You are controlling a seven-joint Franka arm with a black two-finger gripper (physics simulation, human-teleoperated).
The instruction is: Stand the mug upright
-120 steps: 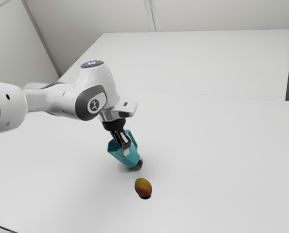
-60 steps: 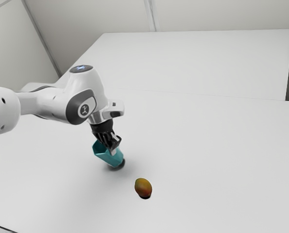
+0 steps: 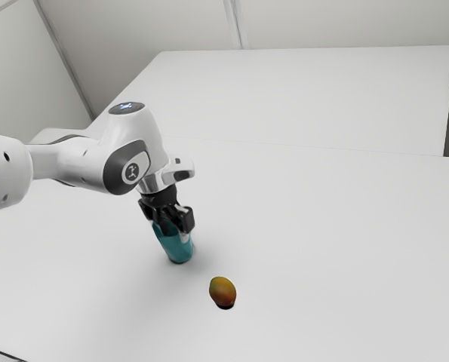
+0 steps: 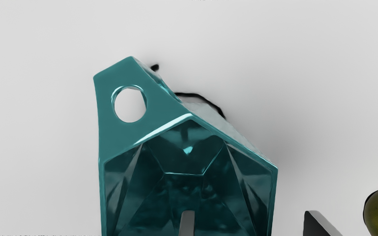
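We have our claw [image 3: 172, 227] wide, its two fingers [image 4: 187, 224] well apart, with a wall of the teal mug [image 3: 176, 247] between them: one finger stands over or inside the mouth, at a depth we cannot tell, and the other is outside, with pale table showing between it and the mug. In the exterior view our white arm [image 3: 81, 158] comes in from nine o'clock and the claw points down onto the mug, which lies at six o'clock from it. The mug stands nearly upright on the white table [image 3: 322, 241], leaning a little, its mouth toward eleven o'clock and its base toward five; whether the base sits flat we cannot tell. From the mug, a rounded fruit [image 3: 222, 291], yellow-green running to orange-red, rests on the table between four and five o'clock, near but apart, with a dark patch beneath it. In the wrist view we look into the mug's faceted inside; if the outer finger marks three o'clock from the inner one, the handle [image 4: 105, 131], with its round hole, juts out at about eleven, and the fruit lies at three, beyond the outer finger. We also see a thin dark curve [image 4: 197, 95] on the table beside the mug, and a small dark spot [image 4: 155, 67] close to the handle.
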